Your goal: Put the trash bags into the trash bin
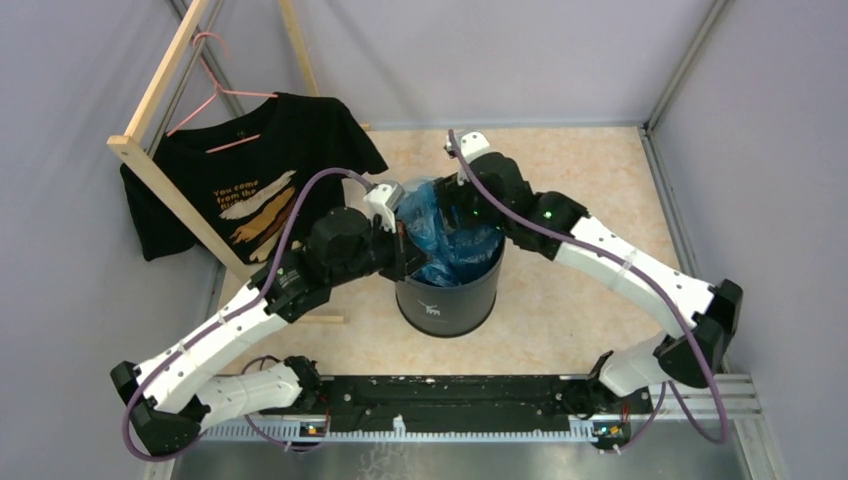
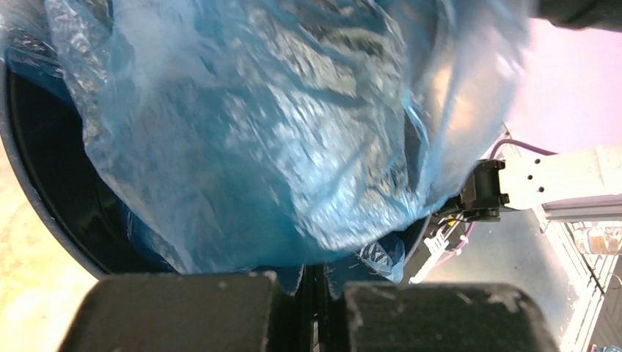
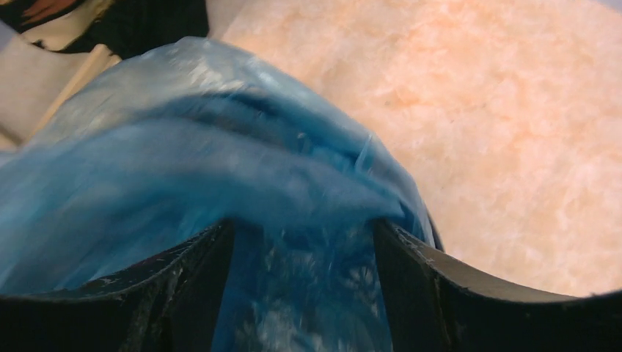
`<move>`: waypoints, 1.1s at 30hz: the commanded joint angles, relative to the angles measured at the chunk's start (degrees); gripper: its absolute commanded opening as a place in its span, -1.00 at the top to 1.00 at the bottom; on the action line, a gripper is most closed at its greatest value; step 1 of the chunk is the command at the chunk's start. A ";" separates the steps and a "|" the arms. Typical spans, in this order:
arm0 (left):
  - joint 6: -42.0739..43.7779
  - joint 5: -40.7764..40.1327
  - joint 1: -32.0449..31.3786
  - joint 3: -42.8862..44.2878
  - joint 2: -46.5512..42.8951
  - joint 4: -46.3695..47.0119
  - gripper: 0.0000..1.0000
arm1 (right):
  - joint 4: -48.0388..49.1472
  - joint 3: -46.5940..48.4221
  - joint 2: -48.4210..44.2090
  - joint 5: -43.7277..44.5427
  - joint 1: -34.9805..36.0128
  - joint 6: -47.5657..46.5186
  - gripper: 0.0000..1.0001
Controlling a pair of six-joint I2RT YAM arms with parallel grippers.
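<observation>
The dark round trash bin with a white deer logo stands mid-table. The light-blue crinkly trash bag fills its mouth and bulges above the rim. My left gripper is at the bin's left rim; in the left wrist view its jaws are shut on a thin fold of the bag, with the bin wall behind. My right gripper is at the far rim; its fingers stand apart with bag film bunched between them.
A black printed T-shirt hangs on a pink hanger from a wooden rack at the back left, close to the left arm. Grey walls enclose the table. The right arm's white link shows past the bin.
</observation>
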 commanded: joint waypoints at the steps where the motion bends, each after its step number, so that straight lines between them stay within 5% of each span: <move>1: 0.39 2.05 0.12 -0.45 -2.03 4.79 1.00 | -6.20 -1.71 -9.65 -5.58 -0.12 8.94 -0.43; 8: 1.75 1.51 0.13 -0.30 -1.85 3.38 1.00 | -4.35 -8.35 -22.62 -9.42 -0.12 17.87 -0.50; 14: 2.39 2.52 0.12 -1.32 -3.84 5.00 1.00 | 24.68 -25.13 -28.92 -22.97 -0.12 36.48 -0.23; 22: 2.24 4.14 0.12 -1.33 -4.98 4.59 1.00 | 40.68 -33.20 -26.38 -22.13 -0.03 48.32 -0.08; 33: 5.66 8.92 0.12 0.26 -2.92 3.88 1.00 | 41.89 -36.91 -26.27 -15.25 2.13 49.34 -0.17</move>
